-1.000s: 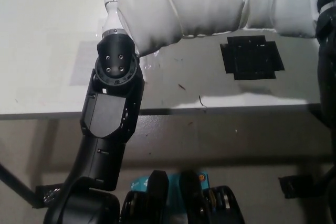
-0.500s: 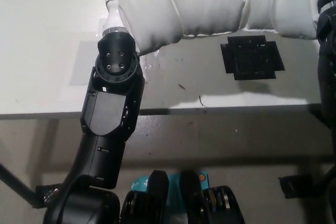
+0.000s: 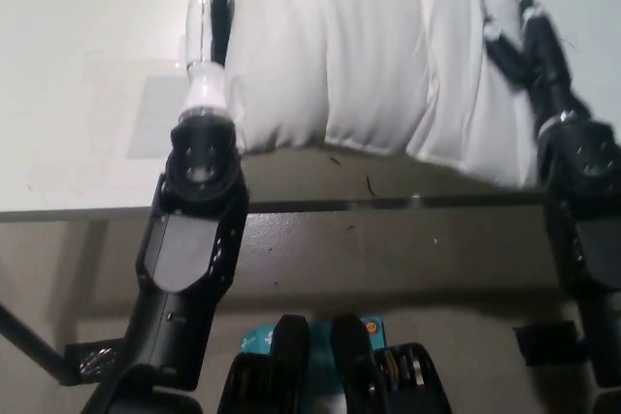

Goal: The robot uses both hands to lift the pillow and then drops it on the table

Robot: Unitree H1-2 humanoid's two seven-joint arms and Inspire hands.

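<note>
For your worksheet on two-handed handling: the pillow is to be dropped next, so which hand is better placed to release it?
Neither alone, probably. The left hand presses the pillow on one side, the right hand on the other, so both should let go together.

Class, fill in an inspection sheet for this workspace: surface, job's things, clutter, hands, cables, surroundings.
Surface: pale table, a greyish patch near its left front, small dark specks by the front edge.
Job's things: white pillow, held between both hands, its lower edge near the table's front.
Clutter: a teal object below the table edge, at bottom centre.
Hands: left hand against the pillow's left side; right hand against its right side.
Cables: nothing seen.
Surroundings: floor below the table edge, a dark table leg at lower left.
</note>
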